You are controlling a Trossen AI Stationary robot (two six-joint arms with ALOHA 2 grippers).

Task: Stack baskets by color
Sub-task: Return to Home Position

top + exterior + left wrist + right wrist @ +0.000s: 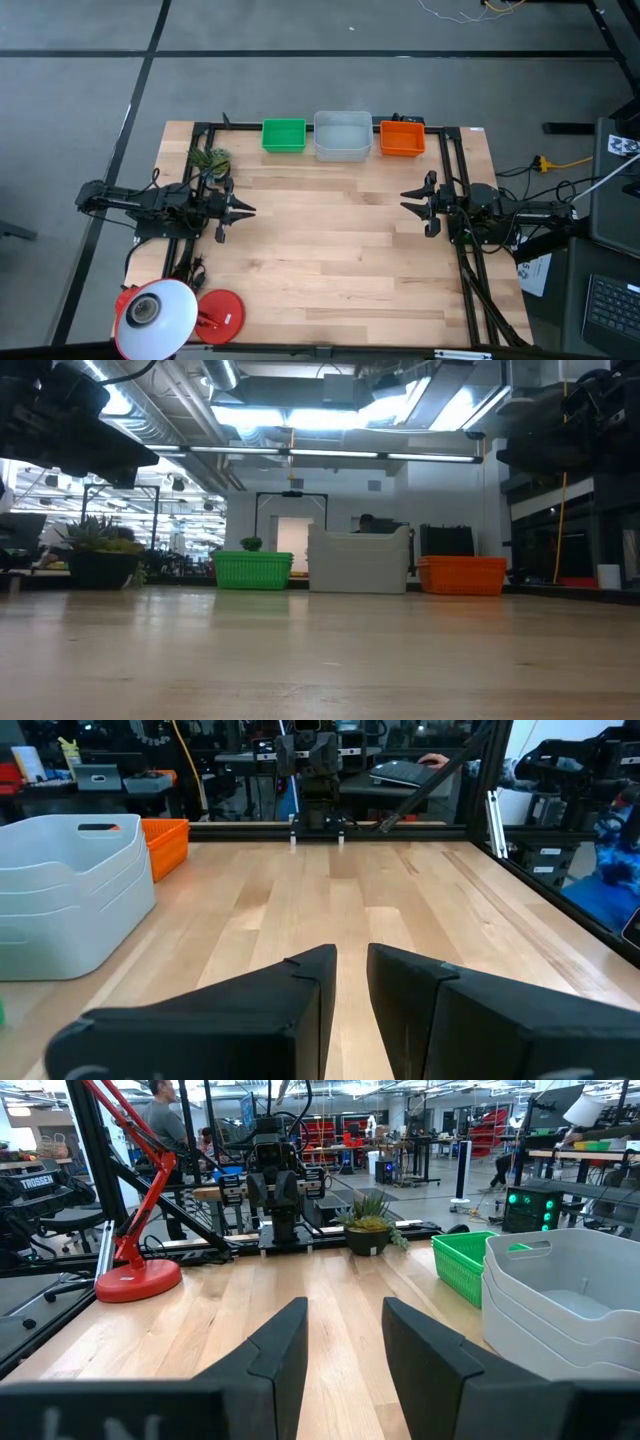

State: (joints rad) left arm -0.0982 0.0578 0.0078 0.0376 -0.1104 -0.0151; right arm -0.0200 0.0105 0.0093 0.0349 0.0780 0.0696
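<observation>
Three piles of baskets stand in a row on the table's far edge: green [284, 135], grey-white [343, 136] and orange [403, 138]. The grey-white pile [70, 890] shows nested layers, one inside the other. The green pile [465, 1260] stands beside it. My left gripper [248, 210] hovers level at the table's left side, pointing right, its fingers a narrow gap apart [352, 970] with nothing between them. My right gripper [405, 200] hovers level at the right side, pointing left, open [345, 1330] and empty. Both are well short of the baskets.
A red lamp base [220, 315] and its white shade [157, 315] sit at the near left corner. A small potted plant [208, 160] stands at the far left. Black frame rails [460, 160] run along the sides. Bare wood [330, 240] lies between the grippers.
</observation>
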